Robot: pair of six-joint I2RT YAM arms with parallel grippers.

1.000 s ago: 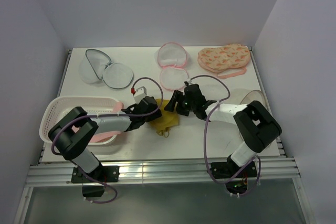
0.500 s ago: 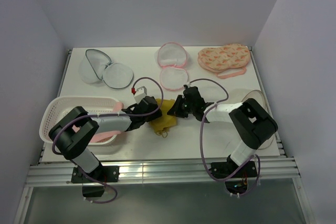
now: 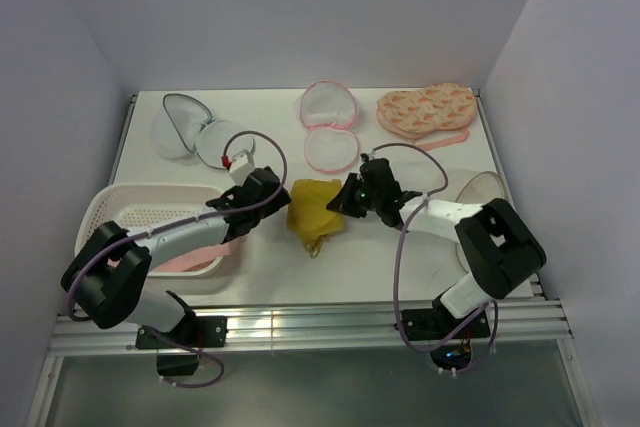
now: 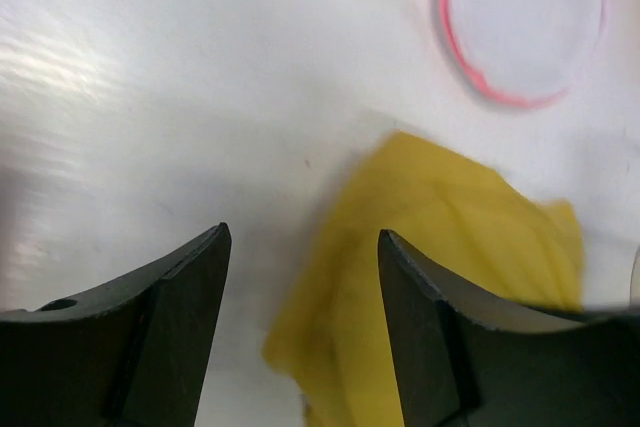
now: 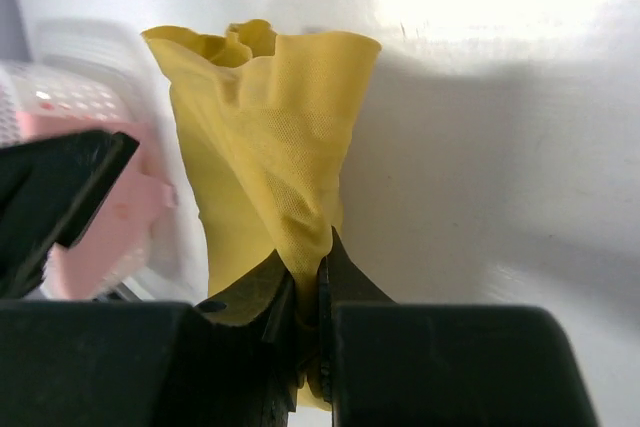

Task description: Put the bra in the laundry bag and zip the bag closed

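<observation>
The yellow bra point(image 3: 313, 207) lies bunched on the white table between my two grippers. My right gripper point(image 3: 346, 203) is shut on the bra's right edge; in the right wrist view a fold of the yellow cloth point(image 5: 270, 127) is pinched between the closed jaws point(image 5: 322, 247). My left gripper point(image 3: 274, 190) stands open just left of the bra and touches nothing. Its wrist view shows the bra point(image 4: 450, 217) ahead of the open fingers point(image 4: 303, 232). The laundry bag point(image 3: 200, 135), white mesh with a grey rim, lies open at the back left.
A pink-rimmed mesh bag point(image 3: 330, 127) lies open behind the bra, and a peach patterned padded piece point(image 3: 425, 110) sits at the back right. A white basket point(image 3: 110, 217) holding something pink stands at the left. A see-through rounded piece point(image 3: 482, 187) lies by the right wall.
My right gripper has shut on the bra's right edge. My left gripper has drawn back to the left, off the bra, leaving more of the yellow cloth showing.
</observation>
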